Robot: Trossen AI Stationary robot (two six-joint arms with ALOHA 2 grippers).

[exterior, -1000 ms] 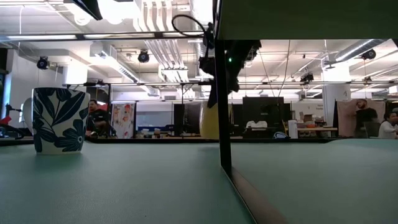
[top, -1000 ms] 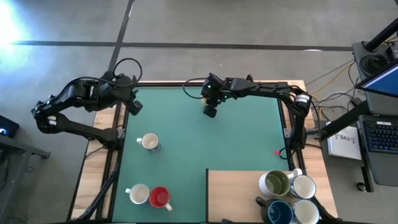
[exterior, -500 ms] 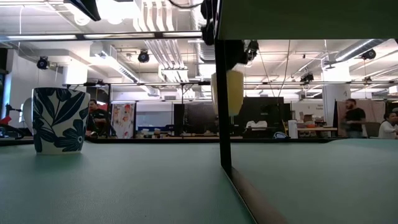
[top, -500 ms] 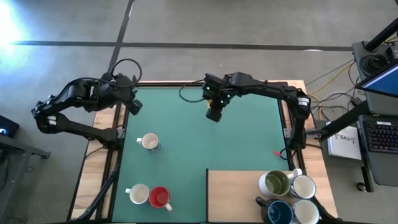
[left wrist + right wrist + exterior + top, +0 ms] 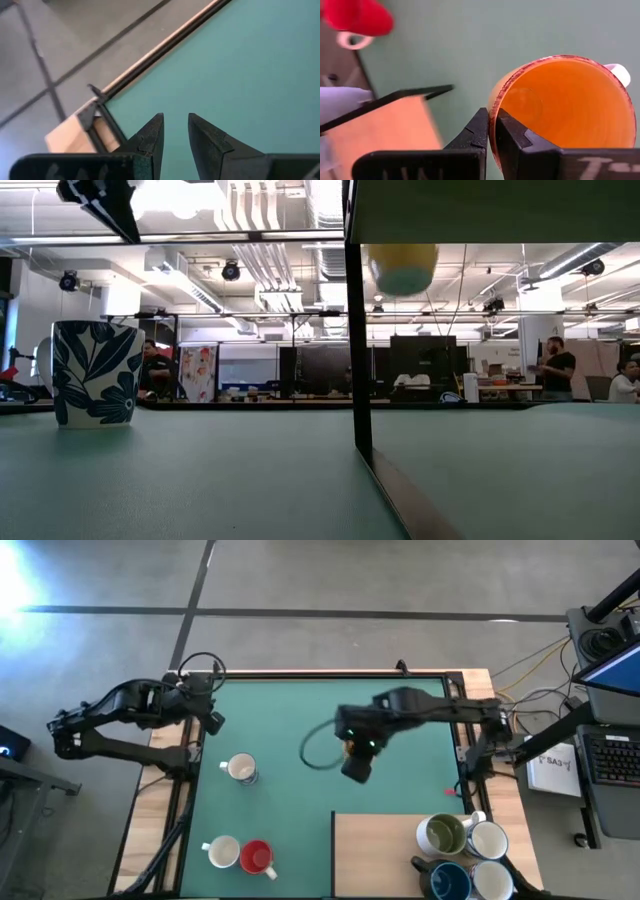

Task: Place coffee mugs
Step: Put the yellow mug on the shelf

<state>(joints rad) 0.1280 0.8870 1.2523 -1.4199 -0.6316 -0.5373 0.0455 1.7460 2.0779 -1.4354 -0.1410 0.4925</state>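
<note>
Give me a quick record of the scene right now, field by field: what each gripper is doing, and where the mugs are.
right gripper: shut on the rim of the orange mug, held in the air above the green mat
left gripper: slightly open, empty, over the mat's far left corner
leaf-patterned mug: standing on the mat, left side
white mug and red mug: side by side at the mat's near left edge
waiting mugs: clustered on the wooden board, near right

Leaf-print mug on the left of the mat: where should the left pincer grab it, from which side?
Pinch the rim wall of the leaf-print mug from above, one finger inside. It stands upright, mouth open, nothing touching it. Pick a spot away from the handle. The left pincer hovers nearby, empty.
</note>
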